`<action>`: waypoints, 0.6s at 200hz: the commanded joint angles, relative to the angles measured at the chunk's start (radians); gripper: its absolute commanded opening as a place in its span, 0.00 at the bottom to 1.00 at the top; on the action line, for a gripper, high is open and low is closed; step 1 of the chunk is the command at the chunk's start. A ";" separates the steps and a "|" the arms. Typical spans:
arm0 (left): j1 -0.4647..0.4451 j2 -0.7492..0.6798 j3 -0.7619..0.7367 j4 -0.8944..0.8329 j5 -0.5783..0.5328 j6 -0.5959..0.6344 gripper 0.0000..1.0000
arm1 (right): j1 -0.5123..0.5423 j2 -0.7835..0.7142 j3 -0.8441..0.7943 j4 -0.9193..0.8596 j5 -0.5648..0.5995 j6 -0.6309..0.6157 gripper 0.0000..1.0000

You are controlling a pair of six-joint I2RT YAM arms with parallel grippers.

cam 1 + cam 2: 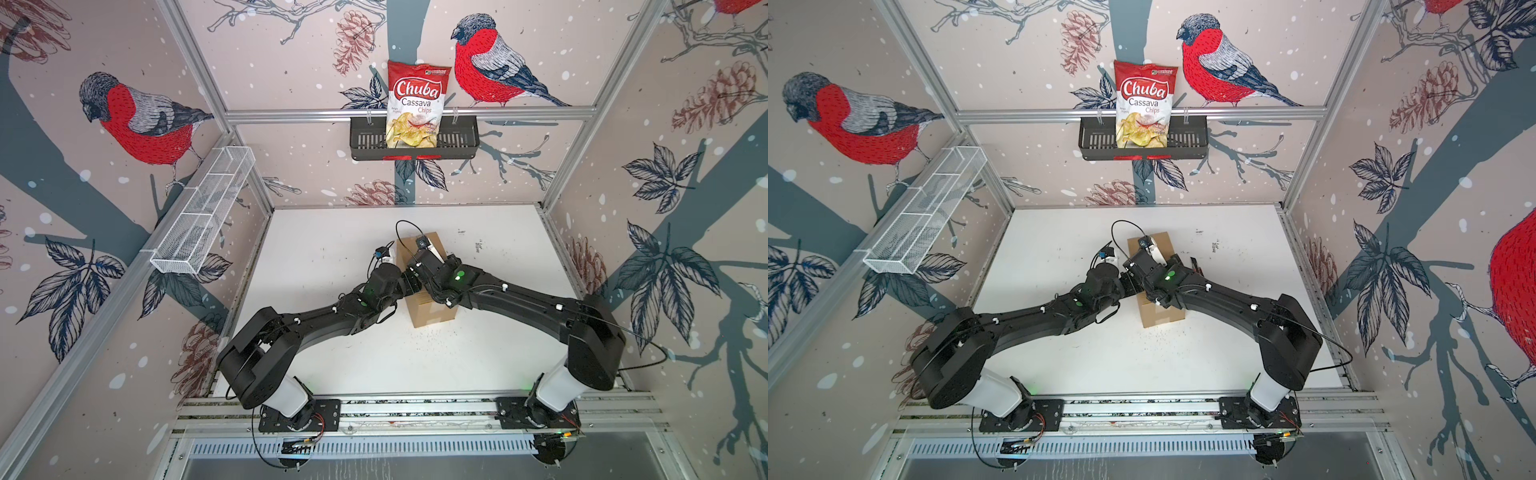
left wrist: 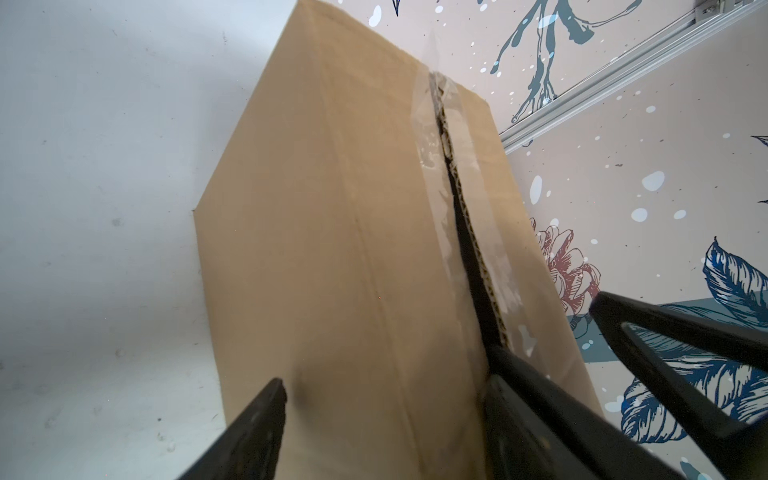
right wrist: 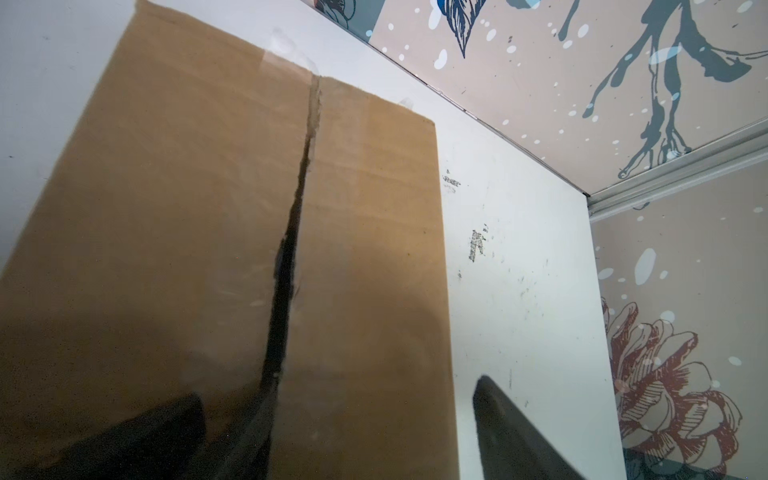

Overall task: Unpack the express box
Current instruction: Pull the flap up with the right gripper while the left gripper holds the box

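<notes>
**Both grippers spread wide over the slit box**

The white surface [image 1: 395, 361] fills the floor of the cell. Across it the left arm [image 1: 316, 320] and the right arm [image 1: 528, 295] reach in from the near rail and meet above its middle. Under their wrists stands the express box [image 1: 432, 313], just right of centre, its long side running near to far. In both top views only its far and near ends show. On the left wall hangs a white mesh basket [image 1: 203, 212]. On the far wall a black basket [image 1: 457, 141] holds a chips bag [image 1: 417, 99] standing upright.

The left gripper [image 2: 386, 370] is spread wide over the box's left half, with one finger [image 2: 266, 419] by the left side wall and the other down at the seam [image 2: 461, 232]. The right gripper [image 3: 357, 390] is wide too. One of its fingers [image 3: 503, 424] is off the box's right edge, above the surface; the other is over the box's top, near the slit. Neither gripper visibly holds anything. The clear tape [image 2: 424, 124] along the seam is split, and the slit gapes dark, widest at the near end, with the flaps otherwise flat.
</notes>
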 commanded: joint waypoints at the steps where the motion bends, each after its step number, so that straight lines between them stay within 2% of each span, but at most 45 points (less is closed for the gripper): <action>1: 0.001 0.007 -0.008 -0.087 -0.033 0.005 0.73 | -0.009 0.014 0.007 -0.032 0.097 -0.017 0.71; 120: -0.004 0.035 -0.002 -0.092 -0.039 0.004 0.72 | -0.004 0.013 0.068 -0.067 0.221 -0.049 0.74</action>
